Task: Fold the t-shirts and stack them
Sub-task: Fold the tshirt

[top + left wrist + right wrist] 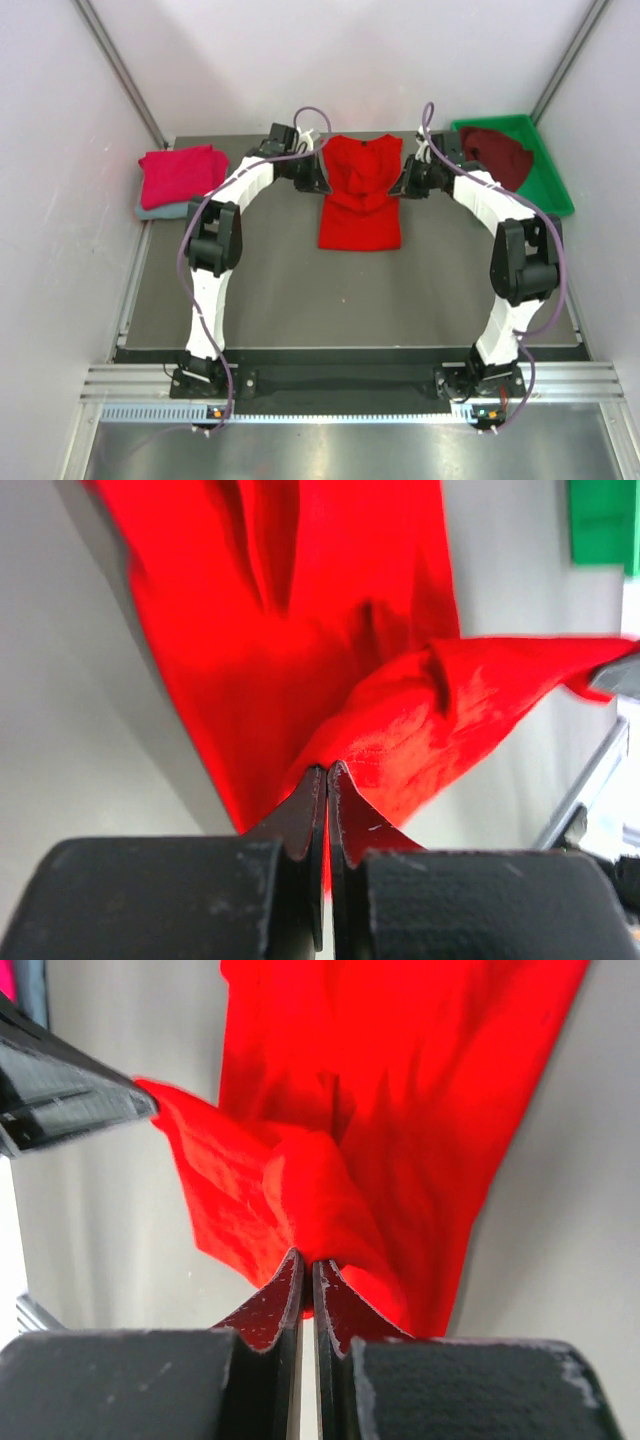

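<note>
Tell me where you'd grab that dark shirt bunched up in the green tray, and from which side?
Pinch a raised fold near the middle of the dark shirt, coming straight down from above. It lies crumpled in a heap, so folds stand up to pinch. The green tray walls it in, which would likely block a sideways approach.

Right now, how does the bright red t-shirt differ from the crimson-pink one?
The bright red t-shirt is gripped by the left pincer and the right pincer; the crimson-pink t-shirt is touched by neither.
The red one is partly folded, its hem being folded up toward its top; the crimson-pink one is a folded block.
The red one is in the middle; the crimson-pink one rests on the grey-blue t-shirt at the left.
Both are plain reddish cloth.
</note>
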You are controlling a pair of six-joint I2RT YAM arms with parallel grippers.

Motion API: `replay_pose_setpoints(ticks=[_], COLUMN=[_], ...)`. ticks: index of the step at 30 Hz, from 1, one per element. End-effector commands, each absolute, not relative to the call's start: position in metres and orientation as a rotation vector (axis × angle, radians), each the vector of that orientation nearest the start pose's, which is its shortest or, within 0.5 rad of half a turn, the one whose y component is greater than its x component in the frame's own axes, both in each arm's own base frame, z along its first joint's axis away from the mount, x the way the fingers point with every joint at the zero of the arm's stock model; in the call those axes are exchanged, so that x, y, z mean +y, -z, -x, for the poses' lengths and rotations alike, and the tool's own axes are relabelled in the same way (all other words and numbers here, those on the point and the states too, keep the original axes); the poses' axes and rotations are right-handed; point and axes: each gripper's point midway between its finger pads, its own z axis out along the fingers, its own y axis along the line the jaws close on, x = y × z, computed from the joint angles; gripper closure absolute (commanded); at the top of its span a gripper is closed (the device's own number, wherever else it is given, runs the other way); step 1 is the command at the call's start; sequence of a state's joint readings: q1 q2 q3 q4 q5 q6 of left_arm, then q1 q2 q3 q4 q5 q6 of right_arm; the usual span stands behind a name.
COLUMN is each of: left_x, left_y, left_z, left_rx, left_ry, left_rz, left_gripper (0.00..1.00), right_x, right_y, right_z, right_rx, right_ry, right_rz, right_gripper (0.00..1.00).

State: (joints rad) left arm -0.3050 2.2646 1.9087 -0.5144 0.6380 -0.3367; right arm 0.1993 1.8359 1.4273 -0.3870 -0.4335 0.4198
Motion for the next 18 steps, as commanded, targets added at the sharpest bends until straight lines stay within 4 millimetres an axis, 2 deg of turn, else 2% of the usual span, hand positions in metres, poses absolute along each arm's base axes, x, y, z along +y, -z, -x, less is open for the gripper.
replay_pose_setpoints(ticks=[1, 2, 3, 6, 7, 9, 11, 12, 13, 15, 16, 18], left_x=[-0.270, -0.270, -0.268, -0.265, -0.263, -0.261, -0.260, -0.258, -0.256, -0.251, -0.249, -0.240], left_y=[-0.126, -0.120, -0.124, -0.115, -0.113, -0.101, -0.090, -0.086, -0.084, -0.092, -0.101, -0.118], left_z=[-0.513, -0.517, -0.524, -0.533, -0.534, -0.534, -0.533, -0.534, -0.535, -0.542, -0.545, -0.554], left_rx=[2.400, 2.404, 2.384, 2.389, 2.391, 2.412, 2.432, 2.441, 2.445, 2.419, 2.398, 2.351], left_ry=[1.055, 1.051, 1.042, 1.033, 1.034, 1.036, 1.036, 1.026, 1.014, 0.996, 0.991, 0.967], left_rz=[-0.278, -0.273, -0.274, -0.251, -0.246, -0.235, -0.228, -0.220, -0.212, -0.201, -0.201, -0.194], left_gripper=[1.00, 1.00, 1.00, 1.00, 1.00, 1.00, 0.99, 0.91, 0.62, 0.44, 0.35, 0.29], right_x=[0.181, 0.181, 0.181, 0.182, 0.182, 0.181, 0.180, 0.179, 0.177, 0.170, 0.167, 0.159], right_y=[-0.156, -0.155, -0.153, -0.148, -0.137, -0.135, -0.124, -0.125, -0.122, -0.128, -0.135, -0.148], right_z=[-0.474, -0.477, -0.481, -0.496, -0.500, -0.507, -0.512, -0.516, -0.518, -0.523, -0.523, -0.525], right_rx=[2.336, 2.336, 2.338, 2.331, 2.351, 2.347, 2.360, 2.351, 2.354, 2.335, 2.320, 2.292], right_ry=[-0.807, -0.806, -0.801, -0.786, -0.781, -0.769, -0.754, -0.734, -0.716, -0.677, -0.664, -0.636], right_rz=[-0.029, -0.030, -0.034, -0.025, -0.033, -0.033, -0.023, -0.017, -0.016, -0.006, 0.007, 0.014], right_gripper=[1.00, 1.00, 1.00, 1.00, 1.00, 1.00, 0.84, 0.73, 0.58, 0.51, 0.42, 0.37])
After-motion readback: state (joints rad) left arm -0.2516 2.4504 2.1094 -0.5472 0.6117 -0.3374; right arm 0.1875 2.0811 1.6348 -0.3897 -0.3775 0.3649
